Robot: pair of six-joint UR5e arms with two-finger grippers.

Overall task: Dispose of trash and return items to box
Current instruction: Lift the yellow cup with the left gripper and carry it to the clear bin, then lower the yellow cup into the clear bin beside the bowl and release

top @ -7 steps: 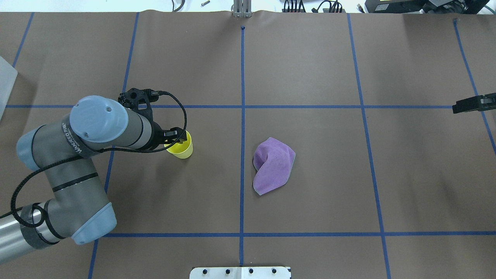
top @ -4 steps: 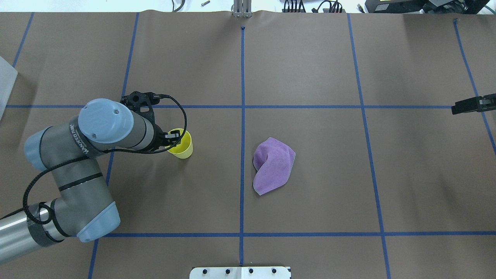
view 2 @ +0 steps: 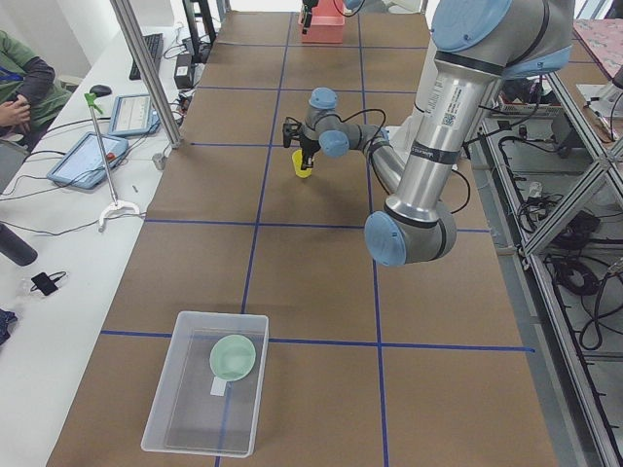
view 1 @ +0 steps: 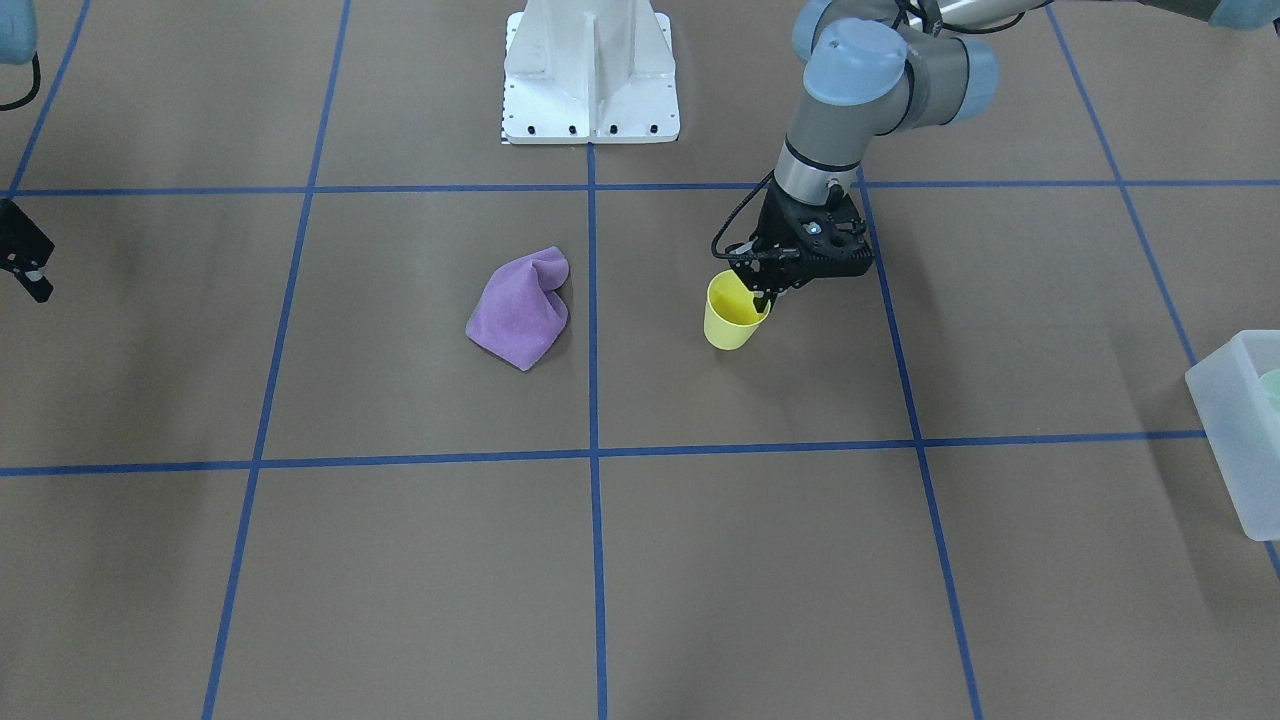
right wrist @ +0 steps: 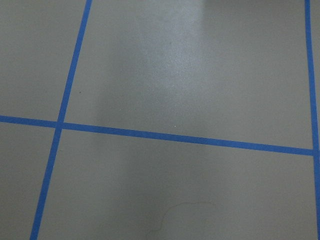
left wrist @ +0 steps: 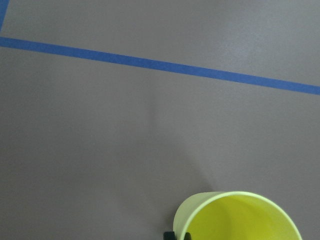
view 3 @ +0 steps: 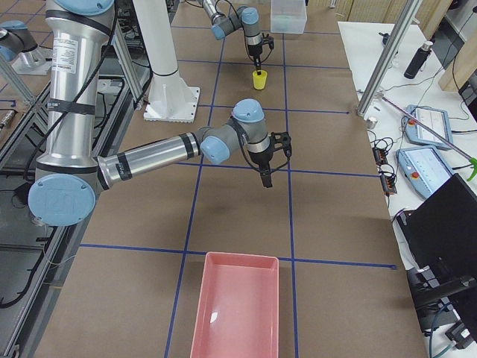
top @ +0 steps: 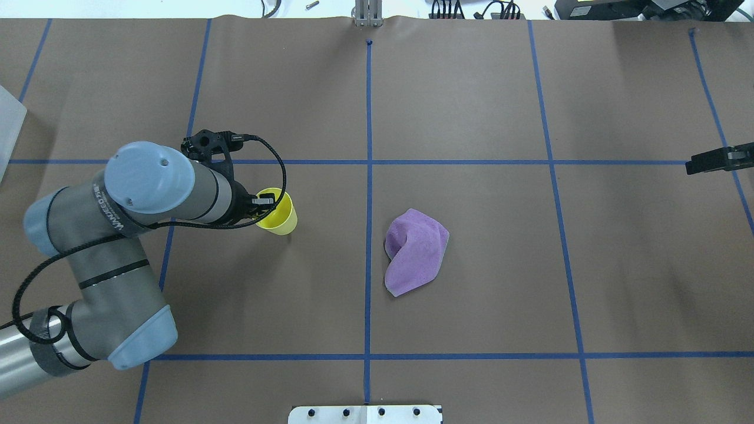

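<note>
Left tool (view 1: 764, 298) is clamping the yellow cup (view 1: 733, 316) by the rim on the robot's side, one finger reaching down inside and the other sitting against the outside wall. I can't tell whether the cup's base is resting on the bench (top: 471, 88) or hanging just off it. The left wrist camera is catching only the cup's open mouth at the bottom of its frame, with a blue tape line running across the bench beyond it. All this is happening in the left half of the bench, around mid-depth. The purple cloth (top: 415, 250) is lying crumpled just right of the center tape line, well apart from the cup, with nothing touching it. The mint-green bowl (view 2: 233, 356) is sitting upright inside the box (view 2: 161, 409), toward the end of the box that is facing the rest of the bench. The box is standing at the far left end, well apart from the cup. Right tool (view 3: 266, 179) is hanging over bare bench out on the right, fingers pointing down and wide open with nothing between them. A pink tray (view 3: 235, 306) is sitting at the right end.
</note>
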